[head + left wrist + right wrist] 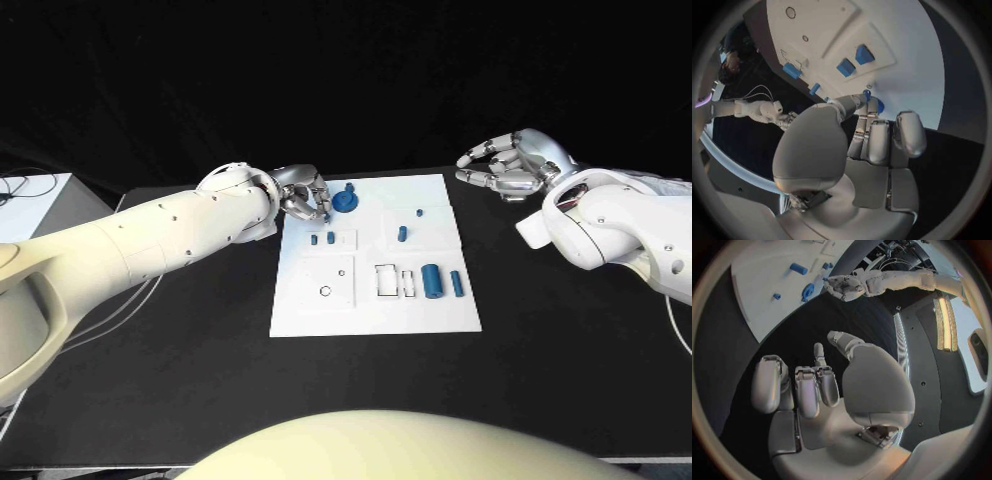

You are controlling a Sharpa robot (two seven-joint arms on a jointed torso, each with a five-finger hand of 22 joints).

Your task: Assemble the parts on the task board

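The white task board [368,315] lies mid-table. At its far left corner my left hand [303,195] is down beside a round blue part [348,200] with a short stem; the left wrist view shows the fingertips [870,107] at a small blue piece next to that blue part [878,105]. Two small blue pieces [323,239] lie just in front of it, and a short one [402,234] lies mid-board. A thick blue cylinder [433,282] and a slim one [456,283] lie at the right. My right hand [512,165] hovers off the board's far right corner, fingers curled, holding nothing.
The board has a rectangular slot [385,279] and a small round hole [326,291] towards its front. A white box [36,205] with cables stands off the table's left edge. Bare black table [562,340] lies to the right of the board.
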